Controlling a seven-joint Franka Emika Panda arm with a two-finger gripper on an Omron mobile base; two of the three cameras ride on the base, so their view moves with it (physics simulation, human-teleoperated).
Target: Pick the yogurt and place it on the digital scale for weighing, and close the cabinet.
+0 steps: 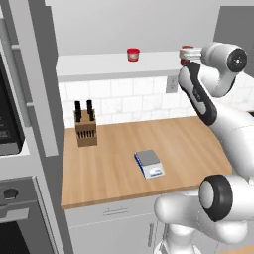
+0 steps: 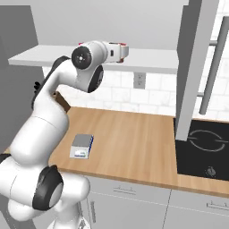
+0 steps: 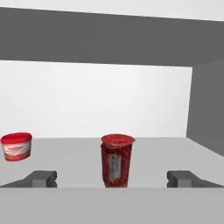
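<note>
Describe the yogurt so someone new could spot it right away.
Look inside the open wall cabinet above the wooden counter, on its pale shelf. Two red cups stand there; the yogurt is straight ahead of the open gripper. It is the taller, darker, tapered one, not the squat brighter cup with a pale band.

Wooden worktop (image 1: 114, 168) carrying digital scale (image 1: 149, 164) near its front edge, knife block (image 1: 85, 126) at back left against tiled wall. Open cabinet (image 1: 114, 67) shelf above, bearing bright red cup (image 1: 133, 54) at centre and dark red yogurt (image 1: 185, 51) at right, beside raised white arm.
</note>
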